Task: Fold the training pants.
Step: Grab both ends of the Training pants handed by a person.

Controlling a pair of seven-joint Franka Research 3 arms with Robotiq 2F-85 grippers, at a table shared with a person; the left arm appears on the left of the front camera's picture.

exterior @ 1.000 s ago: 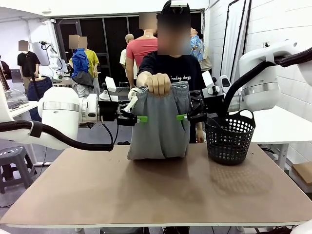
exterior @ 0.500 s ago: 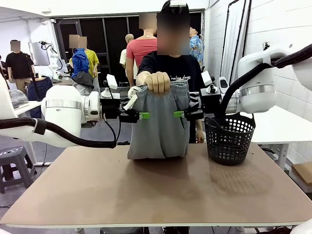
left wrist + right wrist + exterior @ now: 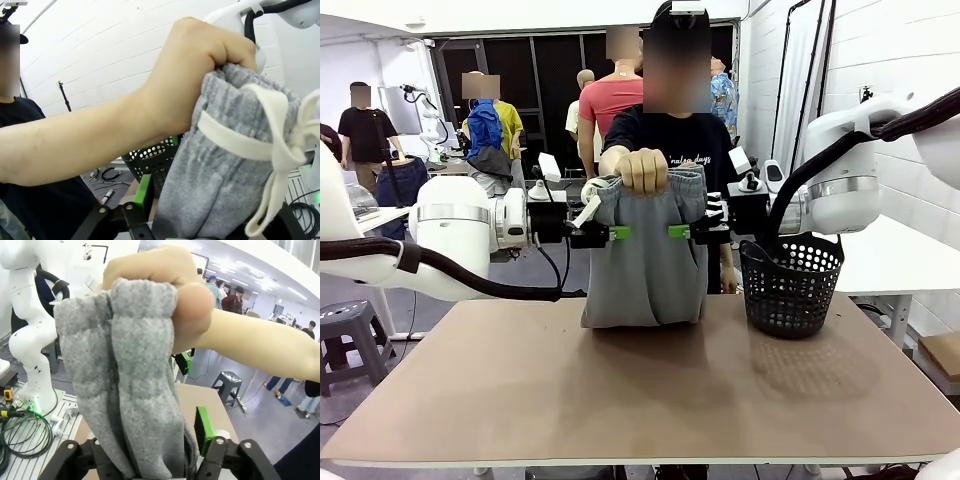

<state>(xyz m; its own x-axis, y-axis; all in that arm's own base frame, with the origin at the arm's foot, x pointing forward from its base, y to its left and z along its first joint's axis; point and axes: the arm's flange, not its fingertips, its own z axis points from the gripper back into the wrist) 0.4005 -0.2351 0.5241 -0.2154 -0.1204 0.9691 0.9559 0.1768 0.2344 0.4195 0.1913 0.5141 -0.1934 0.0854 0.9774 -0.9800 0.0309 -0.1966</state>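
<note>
The training pants (image 3: 645, 270) hang upright over the far middle of the desk (image 3: 620, 400). They are bunched at the waistband in the person's hand (image 3: 643, 170), which is clenched around the gathered top. Their lower end hangs just above the desk surface, and the light grey fabric drops in a loose, doubled column. The white drawstring (image 3: 272, 150) is tied in a bow and dangles at the waistband on the side towards the left arm.

The left claw (image 3: 615, 233) reaches in level from the left, just below the hand, at the left edge of the pants. Its green pad (image 3: 619, 232) lies against the front of the fabric. In the left wrist view the cloth sits between its fingers, but I cannot tell whether they pinch it.

The right claw (image 3: 677, 232) comes in level from the right at the same height, at the right edge of the pants. The right wrist view shows fabric between its fingers and a green pad right beside it. Whether that claw is clamped I cannot tell either.

A black perforated basket (image 3: 792, 285) stands on the desk just right of the pants, below the right arm.
</note>
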